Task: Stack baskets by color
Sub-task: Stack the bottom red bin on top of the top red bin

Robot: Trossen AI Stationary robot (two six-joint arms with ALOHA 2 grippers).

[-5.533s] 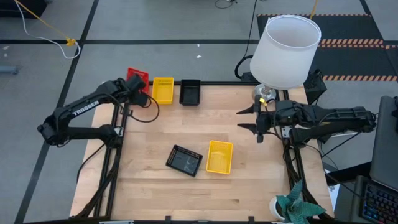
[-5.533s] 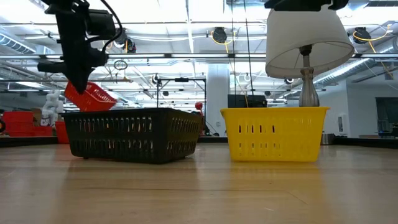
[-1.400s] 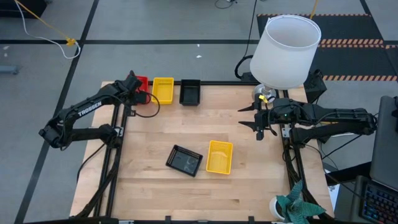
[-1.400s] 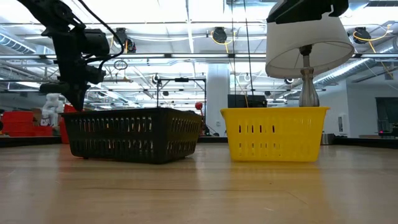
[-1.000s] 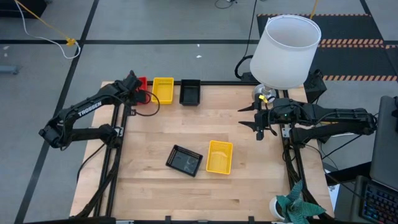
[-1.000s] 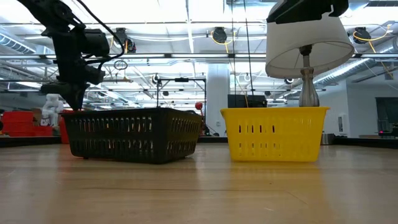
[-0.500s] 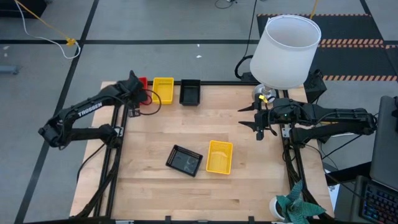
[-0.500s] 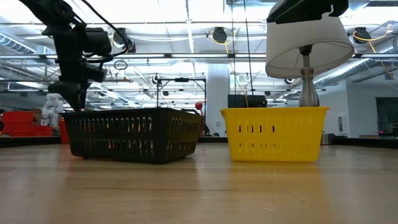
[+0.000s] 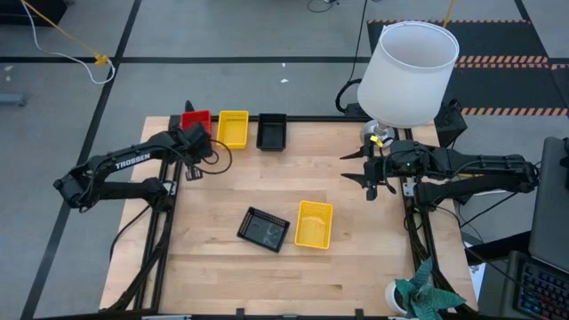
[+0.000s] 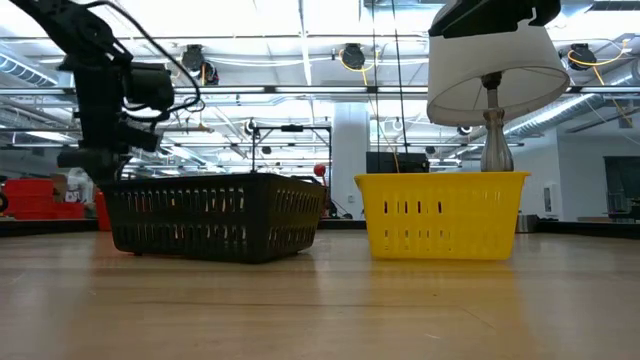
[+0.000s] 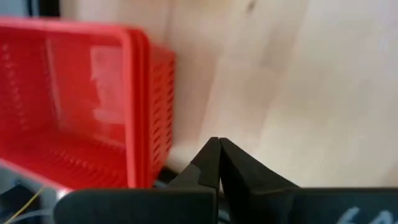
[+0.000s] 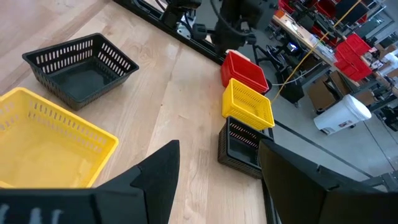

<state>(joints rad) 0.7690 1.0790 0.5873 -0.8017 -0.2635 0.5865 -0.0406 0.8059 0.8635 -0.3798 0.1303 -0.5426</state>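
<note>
Three baskets stand in a row at the table's far edge: red (image 9: pixel 196 120), yellow (image 9: pixel 233 128) and black (image 9: pixel 271 131). In the left wrist view the red basket (image 11: pixel 74 106) shows a second rim close under its top rim. A loose black basket (image 9: pixel 264 228) and a loose yellow basket (image 9: pixel 313 223) rest on their bottoms mid-table. My left gripper (image 11: pixel 219 163) is shut and holds nothing; it points steeply down over bare wood just near of the red basket (image 9: pixel 192 153). My right gripper (image 9: pixel 356 171) waits open above the table's right side.
A large white lampshade (image 9: pixel 407 71) on its stand rises at the far right corner, close behind my right arm. A small potted plant (image 9: pixel 425 298) stands at the near right corner. Bare wood lies between the far row and the two loose baskets.
My left gripper has drawn back from over the red basket toward the table's near edge and has sunk a little, rolling its wrist. The red basket, covered by the gripper before, now shows in part in the high view and stays in its place in the row.
</note>
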